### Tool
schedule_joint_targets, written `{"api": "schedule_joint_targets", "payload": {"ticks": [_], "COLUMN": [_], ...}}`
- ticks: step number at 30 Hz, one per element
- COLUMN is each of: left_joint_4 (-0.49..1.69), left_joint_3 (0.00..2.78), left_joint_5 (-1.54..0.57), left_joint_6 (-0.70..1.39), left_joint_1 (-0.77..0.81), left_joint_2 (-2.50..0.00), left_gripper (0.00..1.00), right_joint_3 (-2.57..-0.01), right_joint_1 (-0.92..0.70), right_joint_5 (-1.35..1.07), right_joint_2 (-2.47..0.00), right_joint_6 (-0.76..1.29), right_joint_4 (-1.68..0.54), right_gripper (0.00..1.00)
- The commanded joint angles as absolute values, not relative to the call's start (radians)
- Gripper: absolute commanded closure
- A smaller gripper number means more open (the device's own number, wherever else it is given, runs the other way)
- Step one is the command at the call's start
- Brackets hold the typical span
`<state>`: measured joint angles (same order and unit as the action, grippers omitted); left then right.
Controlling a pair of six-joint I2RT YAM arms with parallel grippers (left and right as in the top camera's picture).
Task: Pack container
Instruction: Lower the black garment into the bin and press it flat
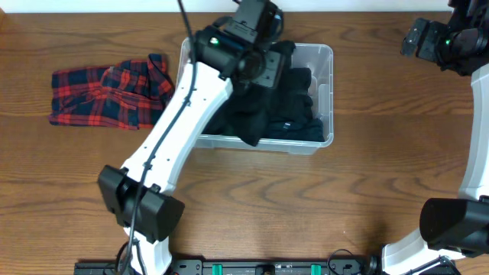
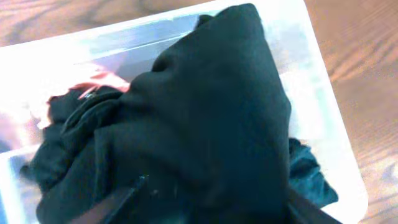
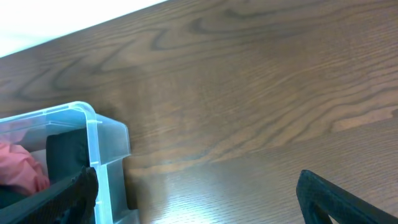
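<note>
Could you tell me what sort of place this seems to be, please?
Probably a robot test bench: a left arm and a right arm at a wood-grain table, a clear container of dark clothes, a plaid shirt beside it.

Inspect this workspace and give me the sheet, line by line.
Surface: brown wooden table, grain visible.
Job's things: container at the far middle, piled with black clothing; a pinkish item shows underneath.
Clutter: red plaid shirt lying on the table beside the container, on its left.
Grippers: left claw open, fingers spread over the black clothing inside the container; right claw open and empty above bare wood near a container corner.
Cables: black cable running down along the left arm.
Surroundings: white surface past the table's far edge.
</note>
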<state>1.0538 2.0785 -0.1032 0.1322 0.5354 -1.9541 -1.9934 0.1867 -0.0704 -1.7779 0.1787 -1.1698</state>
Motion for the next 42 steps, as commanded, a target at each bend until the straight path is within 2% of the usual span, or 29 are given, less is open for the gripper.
{"api": "schedule_joint_targets", "payload": {"ticks": [1,5,13,16,20,22,27,30,35,42], "left_joint_4": [1.047,1.016,0.870,0.901,1.010,1.053,1.070,1.046,0.959,0.865], "left_joint_3": [2.105,2.105,2.106,2.105,2.093,2.080,1.995,1.926,1.809,1.779], "left_joint_5": [-0.099,-0.184,-0.487,-0.434,-0.221,-0.138,-0.067,-0.067,-0.155,-0.250], "left_joint_6": [0.134,0.136,0.133,0.115,0.088,0.075,0.065,0.065,0.065,0.077], "left_joint_1": [0.537,0.536,0.533,0.532,0.524,0.519,0.514,0.514,0.514,0.517], "left_joint_2": [-1.958,-1.954,-1.946,-1.946,-1.946,-1.947,-1.952,-1.971,-2.049,-2.239], "left_gripper": [0.30,0.21,0.13,0.12,0.12,0.15,0.39,0.47,0.48,0.49], "right_joint_3": [-1.989,-1.988,-1.989,-1.989,-1.989,-1.989,-1.989,-1.989,-1.988,-1.988], "right_joint_1": [0.183,0.183,0.183,0.183,0.183,0.183,0.183,0.183,0.183,0.183], "right_joint_5": [-0.067,-0.067,-0.067,-0.067,-0.067,-0.067,-0.067,-0.067,-0.067,-0.067], "right_joint_2": [-1.779,-1.779,-1.779,-1.779,-1.779,-1.779,-1.779,-1.779,-1.779,-1.779], "right_joint_6": [0.189,0.189,0.189,0.189,0.189,0.189,0.189,0.189,0.189,0.189], "right_joint_4": [-1.171,-1.171,-1.171,-1.171,-1.171,-1.171,-1.171,-1.171,-1.171,-1.171], "right_gripper": [0.01,0.01,0.01,0.01,0.01,0.01,0.01,0.01,0.01,0.01]}}
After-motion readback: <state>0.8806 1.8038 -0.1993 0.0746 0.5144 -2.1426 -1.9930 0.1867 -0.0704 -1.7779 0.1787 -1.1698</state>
